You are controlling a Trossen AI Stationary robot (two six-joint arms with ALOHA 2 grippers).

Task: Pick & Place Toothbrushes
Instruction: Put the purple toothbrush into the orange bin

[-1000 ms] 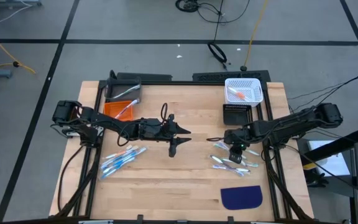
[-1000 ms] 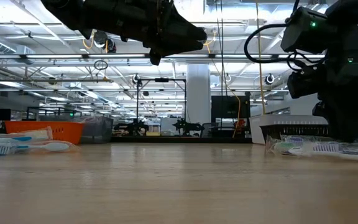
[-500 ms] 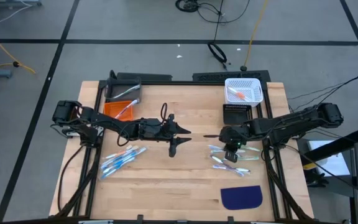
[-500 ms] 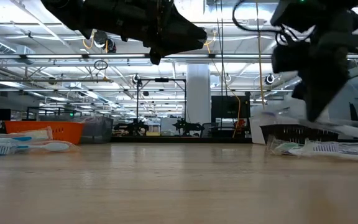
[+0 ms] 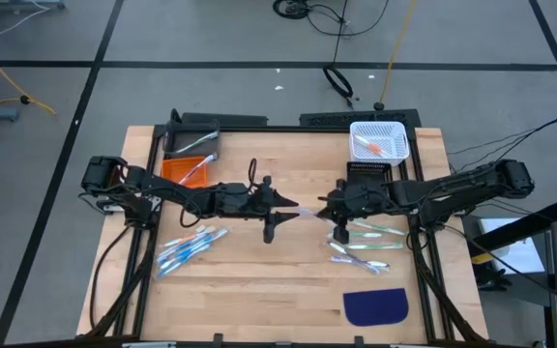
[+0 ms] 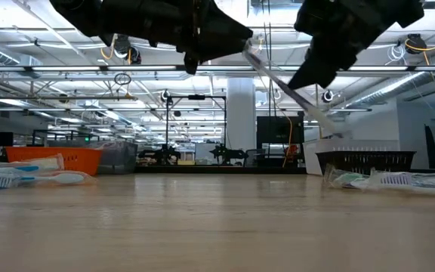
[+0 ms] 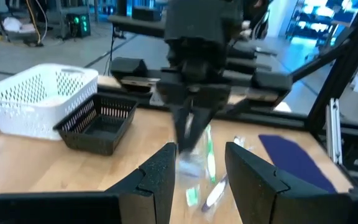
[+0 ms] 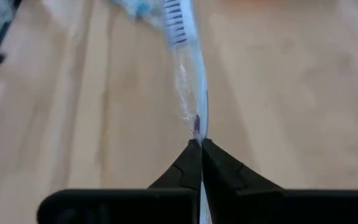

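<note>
Mid-table, a handover takes shape. The right gripper [image 5: 332, 211], fingers pressed together on a clear-wrapped toothbrush [image 5: 309, 212], holds it off the wood with its long axis running toward nine o'clock in the high view, straight at the other arm. In the right wrist view the pinched toothbrush [image 8: 188, 74] runs away from the closed fingertips [image 8: 199, 163], bristle end farthest out. The low view shows the toothbrush [image 6: 282, 83] slanting upward from the right gripper [image 6: 319, 72] toward the other arm.

The left gripper [image 5: 283, 207] waits just beyond the brush's free end, at nine o'clock from it, fingers spread. From the left wrist view, the two spread fingers [image 7: 160, 177] frame the oncoming brush [image 7: 191, 165], which points nearly end-on between them. The left arm is plainly the nearer receiver; a short advance along the brush's own axis looks like all the next move needs.

Farther out, loose toothbrushes [image 5: 361, 242] lie at four o'clock from the right gripper, another cluster [image 5: 190, 246] at eight o'clock from the left, an orange bin [image 5: 184, 170] at eleven o'clock and a white basket [image 5: 379, 141] at one o'clock of the table [image 5: 278, 280].
</note>
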